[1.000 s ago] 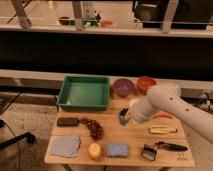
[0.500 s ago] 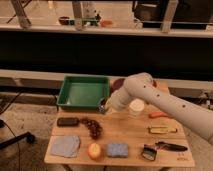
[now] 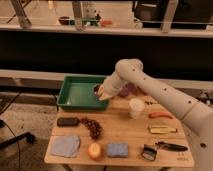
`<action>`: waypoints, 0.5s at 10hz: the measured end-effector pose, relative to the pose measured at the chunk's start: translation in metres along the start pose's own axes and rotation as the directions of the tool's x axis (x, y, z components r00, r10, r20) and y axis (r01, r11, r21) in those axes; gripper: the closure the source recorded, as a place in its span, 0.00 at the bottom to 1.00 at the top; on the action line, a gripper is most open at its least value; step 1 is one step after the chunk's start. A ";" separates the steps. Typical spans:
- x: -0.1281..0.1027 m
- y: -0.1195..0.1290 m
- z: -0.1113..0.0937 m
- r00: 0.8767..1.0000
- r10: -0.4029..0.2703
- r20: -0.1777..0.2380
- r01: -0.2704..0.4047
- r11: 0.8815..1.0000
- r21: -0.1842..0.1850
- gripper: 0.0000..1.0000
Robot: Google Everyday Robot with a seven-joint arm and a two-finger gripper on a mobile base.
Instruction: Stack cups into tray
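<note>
**Dark cup held over the tray's right side**
The claw (image 3: 102,93) is clenched on the dark grey cup (image 3: 96,89), with the green tray (image 3: 77,95) under it and spreading to its left. The cup should go down upright onto the tray floor before release, leaving room for the white cup (image 3: 136,107), which waits to the claw's lower right.

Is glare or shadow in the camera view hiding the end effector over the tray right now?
Camera view: dim warm light, no glare. The end effector, at the right wall of the green tray, is lit and shut on the dark grey cup, a dark spot against the green. Camera view: the white cup is brightest; the backdrop behind the table is nearly black.
</note>
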 end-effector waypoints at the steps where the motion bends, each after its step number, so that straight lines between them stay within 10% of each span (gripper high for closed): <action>1: -0.006 -0.010 0.010 1.000 -0.014 0.013 0.014 1.000 -0.003 1.00; 5: -0.014 -0.021 0.023 0.999 -0.031 0.028 0.032 0.999 -0.006 1.00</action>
